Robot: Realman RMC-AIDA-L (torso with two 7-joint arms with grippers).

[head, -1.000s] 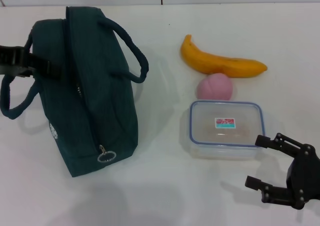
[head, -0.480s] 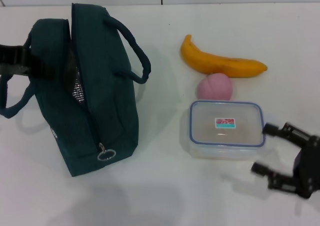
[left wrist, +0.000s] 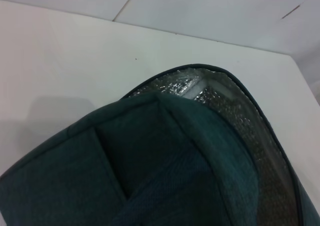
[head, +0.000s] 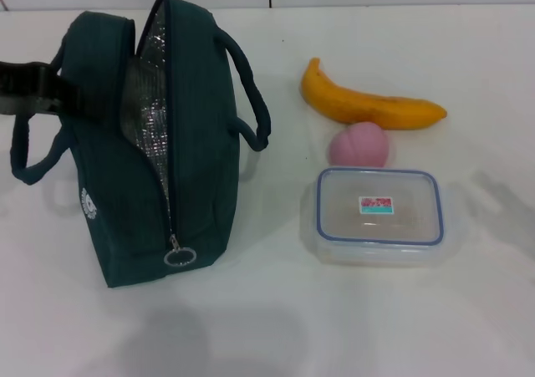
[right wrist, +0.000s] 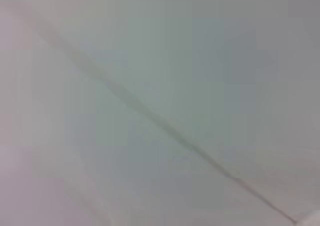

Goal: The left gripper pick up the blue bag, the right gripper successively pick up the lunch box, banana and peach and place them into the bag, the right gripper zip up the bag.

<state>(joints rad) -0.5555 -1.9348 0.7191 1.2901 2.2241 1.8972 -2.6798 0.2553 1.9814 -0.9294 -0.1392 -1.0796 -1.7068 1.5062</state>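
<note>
At the table's left, the left gripper (head: 42,99) grips the blue bag (head: 196,160).

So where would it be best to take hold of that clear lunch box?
Probably from straight above, across its shorter width. The lunch box lies flat with its blue-rimmed lid up and its long sides straight. The near edge and the side away from the blue bag are open; the peach sits close behind the far edge.

right wrist | pale blank surface (right wrist: 210,60) | thin dark seam line (right wrist: 150,116) running diagonally across
</note>
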